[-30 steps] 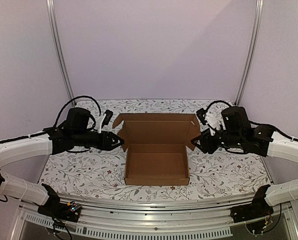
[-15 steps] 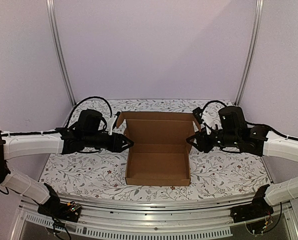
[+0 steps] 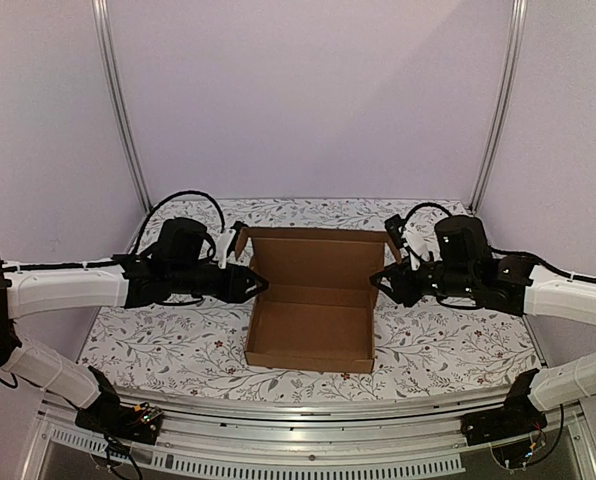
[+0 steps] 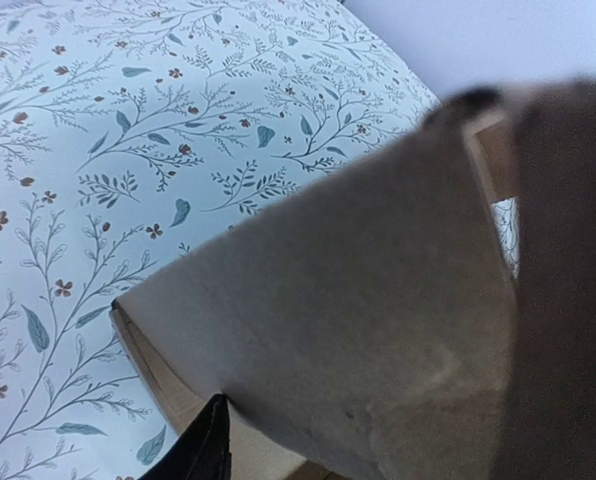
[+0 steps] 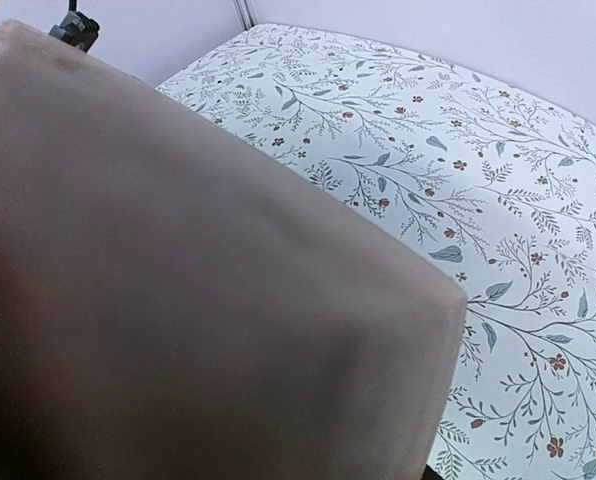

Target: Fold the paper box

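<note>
Both arms have pushed inward to the paper box [image 3: 311,328], mid-counter [image 3: 158,342], its long axis running left edge to right edge. Left hand [image 3: 250,284] sits at its left end, right hand [image 3: 381,283] at its right, equally near; clenched or released, I cannot tell

The paper box [image 3: 313,325] sits centred on the tabletop [image 3: 438,350]. The left claw [image 3: 261,285] flanks its left side, the right claw [image 3: 376,282] its right.
</note>
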Controlling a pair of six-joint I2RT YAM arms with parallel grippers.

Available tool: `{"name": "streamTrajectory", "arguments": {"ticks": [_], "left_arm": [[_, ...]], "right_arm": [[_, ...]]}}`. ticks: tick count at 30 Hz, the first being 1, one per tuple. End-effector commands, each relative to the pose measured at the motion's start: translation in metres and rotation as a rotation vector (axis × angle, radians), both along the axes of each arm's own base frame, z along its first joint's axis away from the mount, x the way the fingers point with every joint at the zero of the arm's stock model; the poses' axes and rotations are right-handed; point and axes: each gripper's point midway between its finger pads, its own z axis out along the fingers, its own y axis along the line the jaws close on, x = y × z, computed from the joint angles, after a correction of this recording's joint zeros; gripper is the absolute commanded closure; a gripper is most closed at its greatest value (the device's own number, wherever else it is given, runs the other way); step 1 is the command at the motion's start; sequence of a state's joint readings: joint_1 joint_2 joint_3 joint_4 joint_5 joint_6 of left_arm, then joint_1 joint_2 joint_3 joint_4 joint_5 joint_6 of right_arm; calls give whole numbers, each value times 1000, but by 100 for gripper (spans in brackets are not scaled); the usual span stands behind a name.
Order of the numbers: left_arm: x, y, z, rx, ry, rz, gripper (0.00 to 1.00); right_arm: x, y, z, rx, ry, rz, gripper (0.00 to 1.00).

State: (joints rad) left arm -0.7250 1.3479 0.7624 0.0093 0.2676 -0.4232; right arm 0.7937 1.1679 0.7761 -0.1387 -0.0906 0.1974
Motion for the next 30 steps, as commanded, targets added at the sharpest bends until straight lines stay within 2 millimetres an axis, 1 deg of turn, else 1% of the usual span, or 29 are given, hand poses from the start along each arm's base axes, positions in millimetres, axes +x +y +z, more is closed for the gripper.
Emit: {"name": "streamTrajectory", "arguments": {"ticks": [1,6,9,11,14,19,25,27,30], "left_arm": [[-12,-12,6,-2,-27,-55,57],[-15,-10,-2,20,-21,-49,61],[-13,-9,-2,30,-30,-42,67],[-15,-3,-10,68,-10,-26,72],[-12,0,-10,86,-19,-4,79],[-6,9,-10,115,-39,51,87],[-3,8,-9,113,-43,63,97],[-3,7,-9,117,-45,64,100],[-3,7,-9,119,-47,64,100]], "right_arm": [[-17,13,-15,-8,48,52,66],[-19,15,-10,-16,39,51,67],[-20,16,-5,-17,33,53,67],[-20,16,-4,-21,31,54,67],[-21,16,-3,-25,29,54,67],[-22,15,-4,-30,33,53,66],[-24,15,-2,-25,34,52,66],[-25,17,0,-20,38,56,66],[-27,21,4,-9,36,63,66]]}}
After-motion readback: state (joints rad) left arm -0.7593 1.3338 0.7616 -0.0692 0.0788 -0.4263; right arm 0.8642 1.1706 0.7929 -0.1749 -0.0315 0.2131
